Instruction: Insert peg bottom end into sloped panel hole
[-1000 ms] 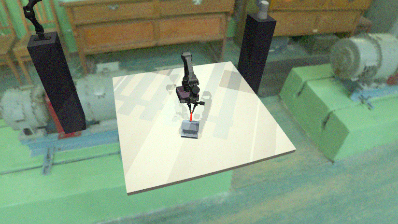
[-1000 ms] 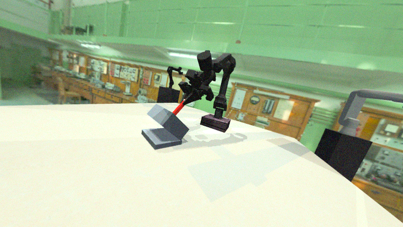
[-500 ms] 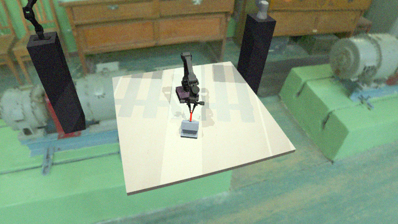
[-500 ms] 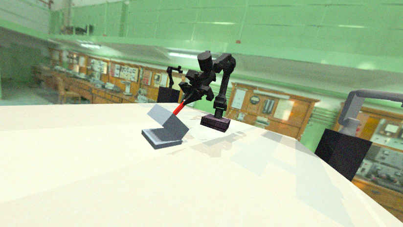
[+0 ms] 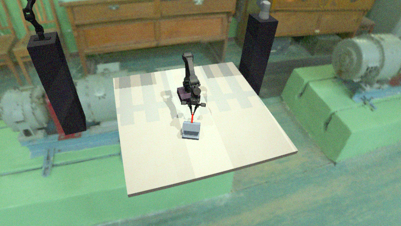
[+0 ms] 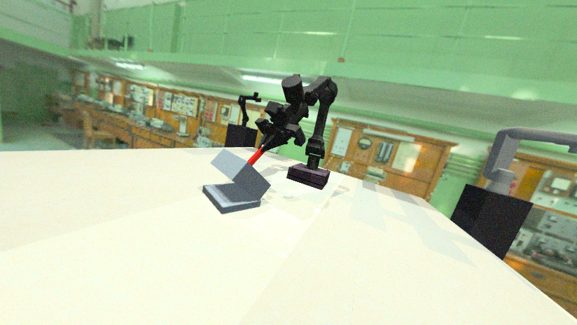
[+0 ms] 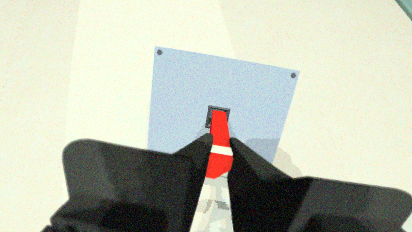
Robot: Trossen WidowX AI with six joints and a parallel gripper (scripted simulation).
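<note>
The red peg (image 5: 191,119) (image 6: 255,156) (image 7: 220,131), with a white band, is tilted, and its lower end is at the face of the grey-blue sloped panel (image 5: 191,125) (image 6: 251,181) (image 7: 185,90). My gripper (image 5: 192,113) (image 6: 262,146) (image 7: 219,142) is shut on the peg near the white band, above the panel. In the wrist view the peg's far end overlaps the dark-rimmed square hole (image 7: 208,118); the rim shows at its top and left. How deep the end sits, if at all, is hidden. The peg's flat sides look roughly lined up with the hole.
The panel's flat foot (image 6: 238,207) rests on the pale table (image 5: 156,162) (image 6: 161,262). My arm's dark base (image 5: 182,94) (image 6: 308,175) stands behind the gripper. Two dark pedestals (image 5: 56,84) (image 5: 258,50) stand beyond the table's edges, with other arms on them.
</note>
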